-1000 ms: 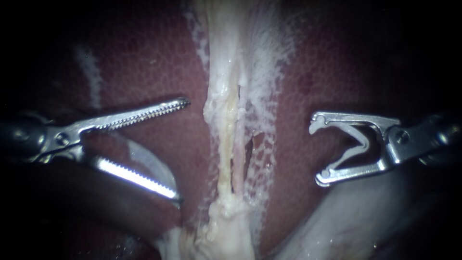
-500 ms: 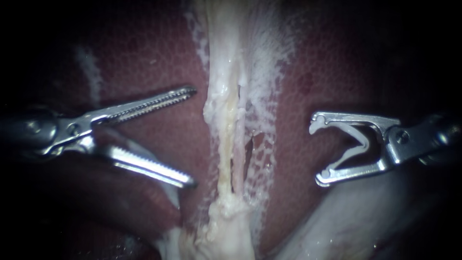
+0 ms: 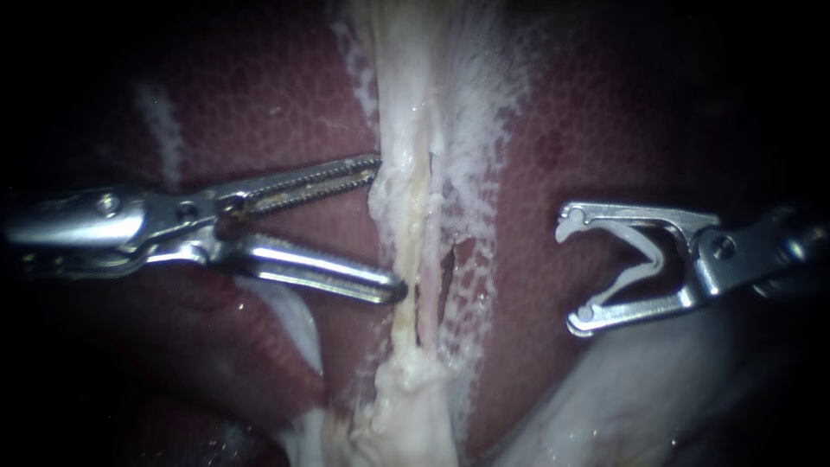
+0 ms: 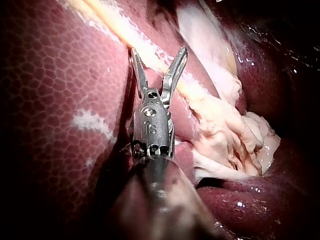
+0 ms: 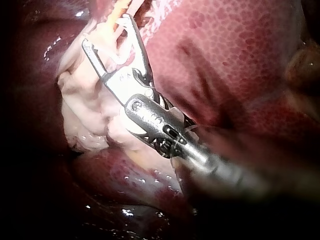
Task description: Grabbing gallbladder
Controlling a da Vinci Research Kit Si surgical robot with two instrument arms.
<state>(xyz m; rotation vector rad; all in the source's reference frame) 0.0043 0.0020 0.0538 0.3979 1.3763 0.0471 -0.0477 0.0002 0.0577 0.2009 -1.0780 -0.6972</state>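
A pale, stringy strand of tissue [image 3: 406,216] runs down the middle over the red-brown liver [image 3: 285,95]. My left instrument [image 3: 389,227] has open toothed jaws. Their tips lie at the strand's left edge, one higher and one lower. In the left wrist view the same jaws [image 4: 159,52] gape, with the yellowish strand [image 4: 197,92] just ahead of them. My right instrument [image 3: 568,270] stands to the right of the strand, apart from it. Its wide-set jaws carry an open white clip [image 3: 644,255]. A smooth pale bulge, perhaps the gallbladder [image 3: 622,398], lies below it.
A narrow slit [image 3: 450,259] splits the strand near its middle. White webby film [image 3: 480,112] spreads right of the strand. A darker fold of liver [image 3: 216,355] lies under my left instrument. In the right wrist view a lumpy pale mass [image 5: 87,115] sits beside the clip-bearing jaws [image 5: 106,31].
My left instrument has advanced to the right until its tips reach the strand, and its jaws have narrowed somewhat. The right instrument and its clip have not moved.
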